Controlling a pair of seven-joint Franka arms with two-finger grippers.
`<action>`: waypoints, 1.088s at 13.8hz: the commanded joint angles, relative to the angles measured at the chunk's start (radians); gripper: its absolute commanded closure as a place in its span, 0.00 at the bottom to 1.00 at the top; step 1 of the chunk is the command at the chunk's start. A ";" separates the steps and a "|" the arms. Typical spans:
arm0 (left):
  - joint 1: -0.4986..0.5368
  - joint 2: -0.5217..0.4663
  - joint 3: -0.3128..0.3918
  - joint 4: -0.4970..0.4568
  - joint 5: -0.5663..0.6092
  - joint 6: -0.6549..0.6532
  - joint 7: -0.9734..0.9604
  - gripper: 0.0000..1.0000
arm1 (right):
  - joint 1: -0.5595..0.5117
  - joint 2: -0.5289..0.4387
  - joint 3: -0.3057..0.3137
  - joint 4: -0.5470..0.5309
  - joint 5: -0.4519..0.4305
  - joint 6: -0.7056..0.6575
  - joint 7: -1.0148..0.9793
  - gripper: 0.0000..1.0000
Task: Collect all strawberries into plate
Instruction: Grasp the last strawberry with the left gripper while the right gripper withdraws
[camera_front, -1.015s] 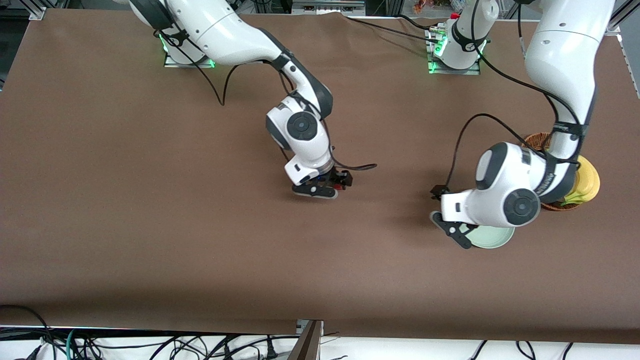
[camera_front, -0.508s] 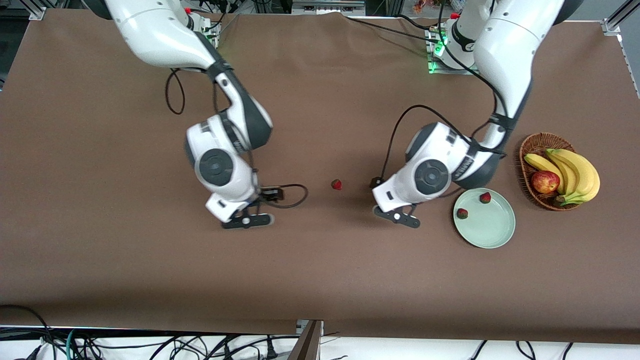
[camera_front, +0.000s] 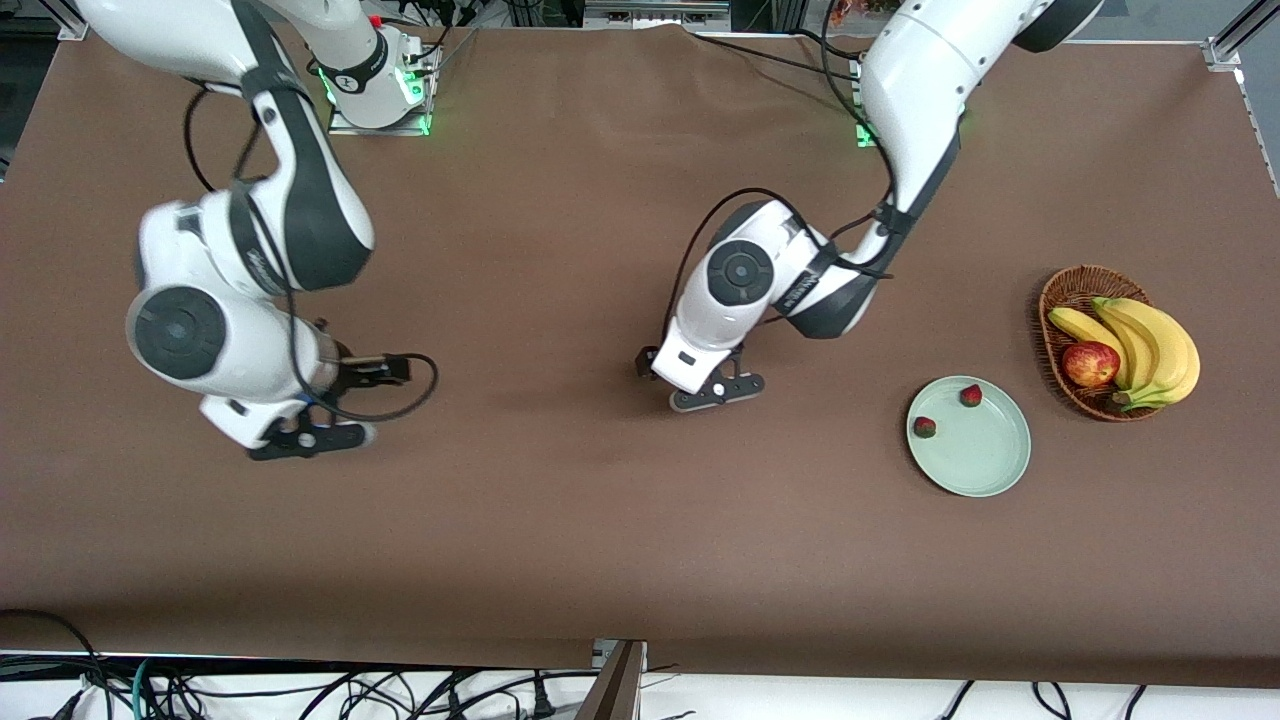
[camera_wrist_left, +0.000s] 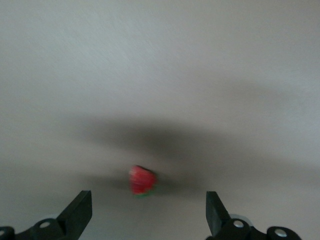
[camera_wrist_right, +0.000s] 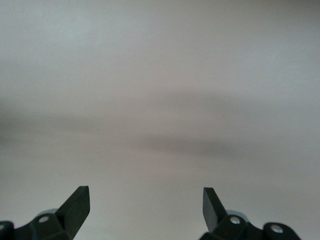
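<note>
Front view shows my left pincer (camera_front: 716, 392) low over the middle of the brown bench (camera_front: 560, 540), and my right pincer (camera_front: 308, 438) over bare cloth toward my right arm's end of the bench. Both are released, fingers spread wide, with nothing in either one.

Through my left wrist view I see the two dark fingertips (camera_wrist_left: 80, 210) standing well apart, and a single strawberry (camera_wrist_left: 142, 180) lying on the bench between them, red with a sliver of green at its cap. It is blurred, and the fingers do not touch it. From the front camera this berry is hidden under my left wrist, so I cannot place it there more exactly than beneath that pincer.

My right wrist view gives only the parted fingertips (camera_wrist_right: 77, 206) and plain bench cloth between them.

The plate (camera_front: 1000, 475) sits toward my left arm's end of the bench, pale mint green, well apart from my left pincer. Two strawberries lie in it: one (camera_front: 970, 395) near the rim on the side toward the bases, the other (camera_front: 925, 427) near the rim on the side toward the middle of the bench. They lie apart from each other.

Just beside the plate, farther from the front camera and closer to the bench's end, stands a wicker basket (camera_front: 1060, 290) holding bananas (camera_front: 1150, 345) and a red apple (camera_front: 1090, 363). The basket does not touch the plate.
</note>
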 joint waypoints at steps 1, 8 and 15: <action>-0.020 0.035 0.018 0.000 0.017 0.053 -0.083 0.00 | -0.066 -0.122 0.007 -0.034 -0.025 -0.063 -0.048 0.00; -0.022 0.072 0.024 -0.024 0.113 0.052 -0.075 0.20 | -0.164 -0.359 0.009 -0.156 -0.017 -0.179 -0.142 0.00; -0.022 0.104 0.021 -0.024 0.112 0.052 -0.060 0.62 | -0.207 -0.466 0.006 -0.196 -0.005 -0.205 -0.143 0.00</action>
